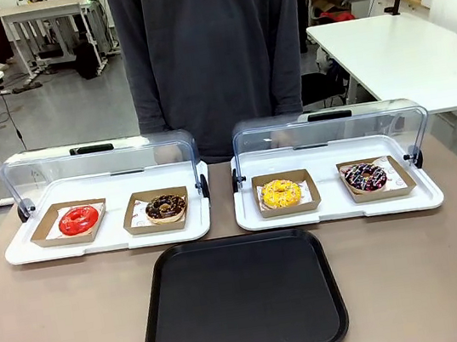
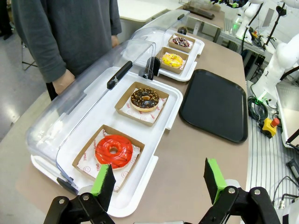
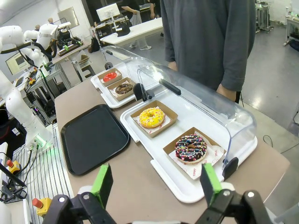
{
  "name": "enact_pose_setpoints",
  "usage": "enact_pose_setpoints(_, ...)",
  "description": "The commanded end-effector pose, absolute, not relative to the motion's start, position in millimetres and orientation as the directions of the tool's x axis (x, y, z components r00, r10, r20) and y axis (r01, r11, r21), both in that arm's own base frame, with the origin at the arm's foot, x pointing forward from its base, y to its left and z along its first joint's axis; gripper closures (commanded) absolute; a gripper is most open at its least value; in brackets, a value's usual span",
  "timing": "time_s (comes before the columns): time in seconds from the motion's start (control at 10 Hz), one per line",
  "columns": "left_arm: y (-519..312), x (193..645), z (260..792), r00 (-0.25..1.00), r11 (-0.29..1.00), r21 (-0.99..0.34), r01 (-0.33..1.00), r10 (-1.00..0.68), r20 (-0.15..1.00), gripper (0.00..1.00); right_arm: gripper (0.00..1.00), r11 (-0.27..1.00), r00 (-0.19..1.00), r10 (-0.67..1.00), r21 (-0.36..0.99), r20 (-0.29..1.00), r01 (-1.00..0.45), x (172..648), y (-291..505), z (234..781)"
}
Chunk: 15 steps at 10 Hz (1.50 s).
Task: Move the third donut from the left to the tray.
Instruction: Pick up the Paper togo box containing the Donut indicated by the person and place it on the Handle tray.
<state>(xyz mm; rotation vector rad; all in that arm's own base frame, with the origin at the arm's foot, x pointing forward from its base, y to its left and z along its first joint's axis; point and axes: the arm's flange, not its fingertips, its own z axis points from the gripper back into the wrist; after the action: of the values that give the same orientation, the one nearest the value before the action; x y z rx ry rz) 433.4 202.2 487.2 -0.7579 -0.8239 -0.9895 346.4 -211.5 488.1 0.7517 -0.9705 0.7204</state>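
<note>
The yellow-iced donut [image 1: 281, 192] with light sprinkles rests in its brown cardboard holder on the right white tray, left spot; it is also in the right wrist view [image 3: 152, 117] and far off in the left wrist view [image 2: 172, 59]. The black tray [image 1: 243, 296] lies bare in front of both white trays, toward the near edge [image 2: 214, 103] [image 3: 94, 136]. My left gripper [image 2: 158, 182] is open above the table's left end, near the red donut. My right gripper [image 3: 156, 182] is open above the table's right end, with nothing between its fingers.
The left white tray [image 1: 111, 238] holds a red-iced donut [image 1: 78, 219] and a chocolate one [image 1: 166, 206]. A dark sprinkled donut [image 1: 365, 175] sits right of the yellow one. Both clear lids [image 1: 330, 130] are swung back. A person [image 1: 218, 43] stands at the far side.
</note>
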Motion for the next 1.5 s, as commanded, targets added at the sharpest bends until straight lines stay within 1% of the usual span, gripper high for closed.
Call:
enact_pose_setpoints(0.0,201.9,432.7,487.6,0.319,0.356,-0.174,0.918,-0.404,0.857,0.0,0.0,0.539,0.359,0.181,0.213,0.915,-0.815,348.7,-211.6,489.8)
enact_pose_setpoints(1.4,201.9,432.7,487.6,0.319,0.356,-0.174,0.918,-0.404,0.857,0.0,0.0,0.539,0.359,0.181,0.213,0.915,-0.815,348.7,-211.6,489.8)
